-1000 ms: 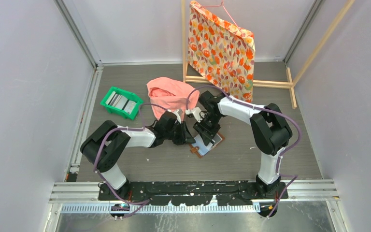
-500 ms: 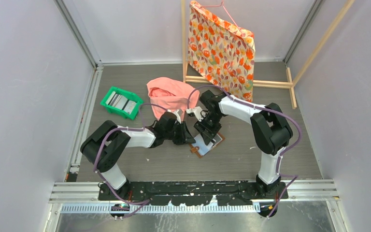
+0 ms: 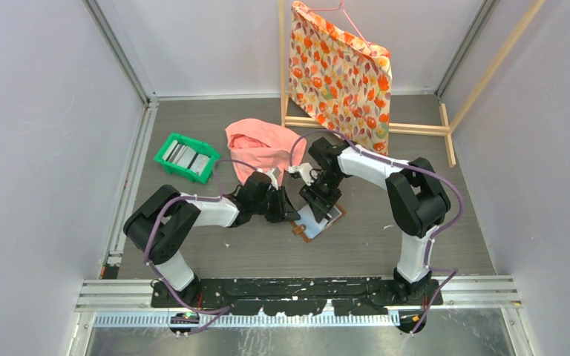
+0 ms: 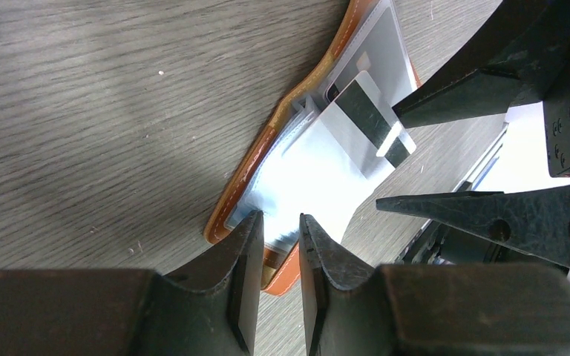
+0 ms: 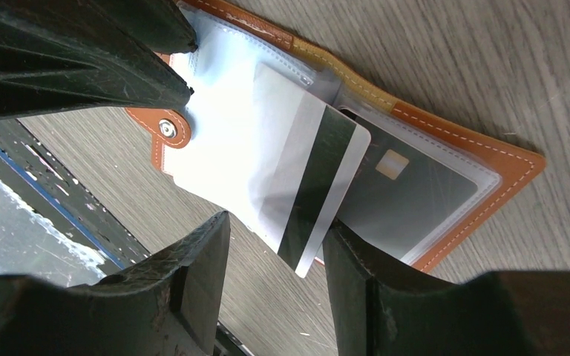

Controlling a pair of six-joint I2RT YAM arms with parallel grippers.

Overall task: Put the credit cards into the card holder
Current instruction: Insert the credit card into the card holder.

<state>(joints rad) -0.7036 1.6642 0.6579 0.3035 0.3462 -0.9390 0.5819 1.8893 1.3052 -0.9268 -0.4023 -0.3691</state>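
On the far left, spare cards (image 3: pixel 185 156) sit in the green tray (image 3: pixel 165 150). Your left hand (image 4: pixel 280 219) rests with parted fingers on the clear pocket leaf of the wallet (image 5: pixel 215 148), which lies open on the counter. If that thin plastic slips free, any push will slide the wallet. The striped card (image 5: pixel 313 185) is only partly in its pocket. Your right hand (image 5: pixel 276 231) is spread around its free end without clamping it, so a skewed nudge could jam a corner.
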